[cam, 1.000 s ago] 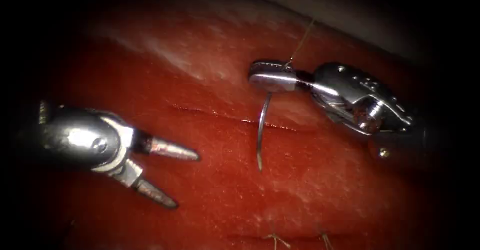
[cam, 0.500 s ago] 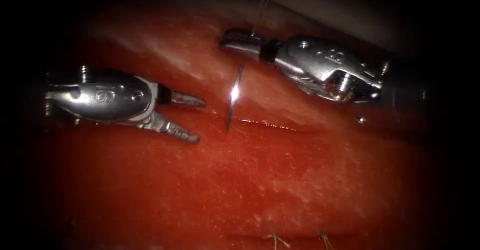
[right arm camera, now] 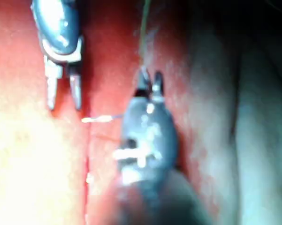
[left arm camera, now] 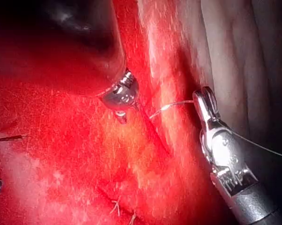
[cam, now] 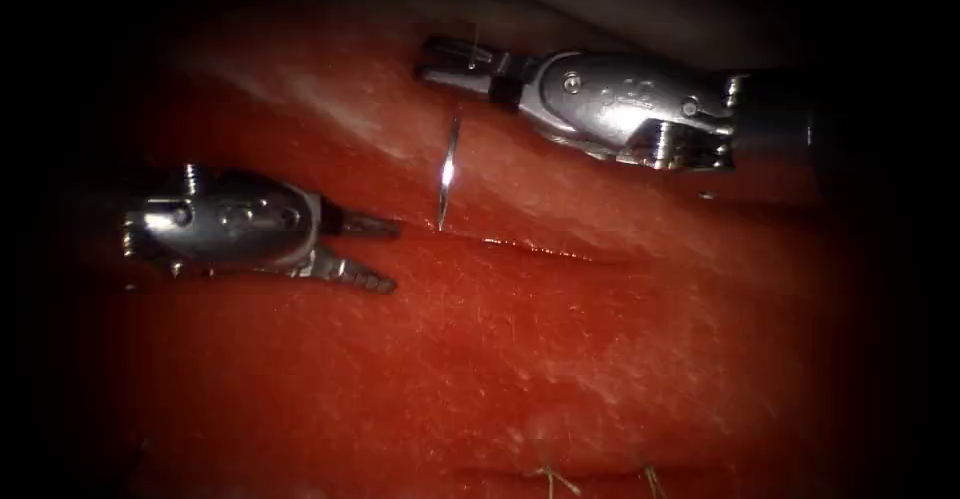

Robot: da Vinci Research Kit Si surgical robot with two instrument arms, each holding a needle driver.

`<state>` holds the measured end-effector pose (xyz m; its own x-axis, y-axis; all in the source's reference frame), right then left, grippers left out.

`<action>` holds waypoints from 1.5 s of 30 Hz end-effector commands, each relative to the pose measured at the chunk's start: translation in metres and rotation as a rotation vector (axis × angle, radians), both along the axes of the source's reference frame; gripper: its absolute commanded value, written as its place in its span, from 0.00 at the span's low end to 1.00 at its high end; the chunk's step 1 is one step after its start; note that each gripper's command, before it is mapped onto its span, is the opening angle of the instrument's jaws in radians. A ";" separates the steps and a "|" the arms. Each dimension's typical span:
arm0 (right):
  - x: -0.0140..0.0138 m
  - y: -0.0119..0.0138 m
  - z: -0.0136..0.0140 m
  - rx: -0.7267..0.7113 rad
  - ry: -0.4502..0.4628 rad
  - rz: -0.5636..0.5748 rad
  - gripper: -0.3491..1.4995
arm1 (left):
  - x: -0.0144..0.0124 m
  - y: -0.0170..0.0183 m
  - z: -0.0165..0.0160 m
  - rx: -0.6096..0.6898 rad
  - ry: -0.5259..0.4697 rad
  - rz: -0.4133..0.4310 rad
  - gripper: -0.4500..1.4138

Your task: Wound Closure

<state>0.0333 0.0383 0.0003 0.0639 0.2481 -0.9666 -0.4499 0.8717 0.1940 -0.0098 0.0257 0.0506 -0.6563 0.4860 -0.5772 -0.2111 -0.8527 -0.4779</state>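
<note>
Holding the needle (cam: 447,174) near its thread end, your right hand (cam: 455,62) is pinched on it above the cut (cam: 520,246), with the curve hanging down and the point close over the cut's left end. From the endoscope view you cannot tell whether the tip touches the tissue (cam: 560,359); nothing shows it buried, so treat the needle as out of the tissue.

Compared with a second ago, this hand has carried the needle up and to the left. Then the needle lay across the middle of the cut with its point well below the line; half a second ago it had already risen and swung left, and now it sits a little further that way, more upright. The thread (left arm camera: 258,145) runs off behind the right hand, seen in the left wrist view trailing away past its shaft.

Your left hand (cam: 375,254) has come in as well. A second ago it stood low and far to the left; now its spread, empty jaws lie just left of the needle point, level with the cut's left end. It holds nothing.

To my eye that puts needle and empty hand close together at the left end of the cut, with no stitch placed here as yet. Cut thread ends (cam: 548,477) stick up from the tissue near the bottom edge.
</note>
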 end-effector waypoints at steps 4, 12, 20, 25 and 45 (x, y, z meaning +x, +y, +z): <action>0.0018 0.0006 0.0004 -0.085 -0.003 0.001 0.00 | -0.0004 -0.0010 0.0021 0.019 0.020 0.010 0.33; 0.0038 -0.0004 0.0016 -0.301 -0.005 -0.065 0.00 | -0.0003 -0.0014 0.0035 0.037 0.032 0.008 0.33; 0.0046 -0.0011 0.0025 -0.423 -0.037 -0.083 0.00 | 0.0001 -0.0022 0.0051 0.061 0.057 0.016 0.32; 0.0047 -0.0019 0.0034 -0.444 -0.041 -0.087 0.00 | 0.0002 -0.0025 0.0053 0.070 0.058 0.022 0.32; 0.0046 -0.0044 0.0048 -0.524 -0.076 -0.121 0.00 | 0.0008 -0.0032 0.0055 0.080 0.061 0.033 0.33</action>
